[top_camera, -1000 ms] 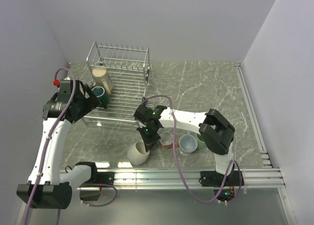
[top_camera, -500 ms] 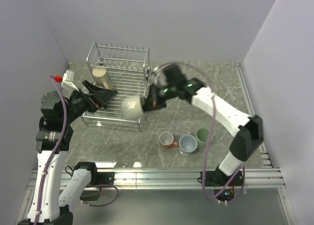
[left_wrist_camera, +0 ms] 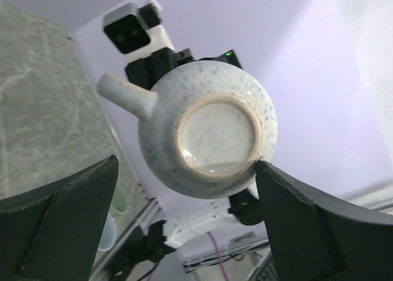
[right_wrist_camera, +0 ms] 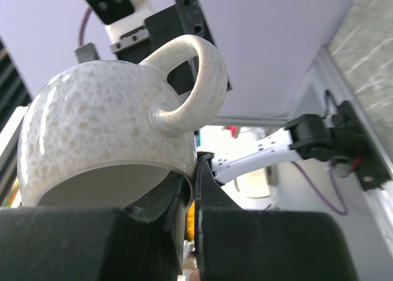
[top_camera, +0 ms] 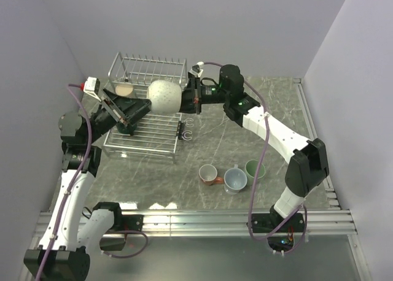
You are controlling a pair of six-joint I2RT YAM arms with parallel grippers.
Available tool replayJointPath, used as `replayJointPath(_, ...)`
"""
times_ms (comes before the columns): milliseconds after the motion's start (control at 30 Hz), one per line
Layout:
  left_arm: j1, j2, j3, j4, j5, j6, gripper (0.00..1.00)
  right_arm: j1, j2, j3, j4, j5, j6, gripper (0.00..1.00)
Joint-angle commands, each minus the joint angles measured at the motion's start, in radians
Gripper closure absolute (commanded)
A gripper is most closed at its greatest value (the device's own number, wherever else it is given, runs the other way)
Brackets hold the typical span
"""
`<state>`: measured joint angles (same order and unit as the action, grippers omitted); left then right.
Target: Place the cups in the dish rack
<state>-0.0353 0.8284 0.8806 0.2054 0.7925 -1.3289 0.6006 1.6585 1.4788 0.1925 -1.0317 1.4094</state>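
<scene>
The left arm (top_camera: 69, 192) and the right arm (top_camera: 277, 132) are both built of smooth white link shells joined by chunky black joint housings. A purple cable (top_camera: 258, 183) trails along each. Small green lights (top_camera: 239, 101) glow on the right arm's black wrist, and the fingers (left_wrist_camera: 67, 226) are matte black.

Nothing legible anywhere: no text, label, brand, number or sign. Unmarked too: base of the cream mug (left_wrist_camera: 218, 134), straight ahead between the spread jaws of the left gripper (left_wrist_camera: 185, 164).
</scene>
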Motion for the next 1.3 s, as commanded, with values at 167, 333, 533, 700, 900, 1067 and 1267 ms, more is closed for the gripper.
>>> replayJointPath(167, -0.012, 0.037, -0.031, 0.290, 0.051, -0.149, 0.01, 0.008, 0.000, 0.005, 0.330, -0.084, 0.187, 1.00)
replayJointPath(333, -0.011, 0.028, 0.102, -0.151, -0.062, 0.117, 0.00, -0.010, 0.041, -0.113, 0.534, -0.087, 0.352, 1.00)
replayJointPath(533, 0.014, -0.006, 0.071, -0.253, -0.156, 0.163, 0.00, -0.015, 0.182, -0.244, 1.391, 0.040, 1.004, 1.00)
replayJointPath(700, 0.086, 0.024, 0.046, -0.213, -0.110, 0.093, 0.00, -0.019, 0.219, -0.227, 1.572, 0.101, 1.125, 1.00)
replayJointPath(900, 0.107, 0.225, 0.221, -0.480, -0.098, 0.218, 0.00, -0.018, 0.178, -0.230, 1.570, 0.105, 1.134, 1.00)
replayJointPath(1067, 0.091, 0.337, 0.244, -0.407, -0.044, 0.140, 0.01, 0.013, 0.159, -0.239, 1.570, 0.091, 1.134, 1.00)
replayJointPath(1267, 0.002, 0.443, 0.351, -0.368, -0.018, 0.103, 0.00, 0.077, 0.173, -0.207, 1.519, 0.047, 1.105, 1.00)
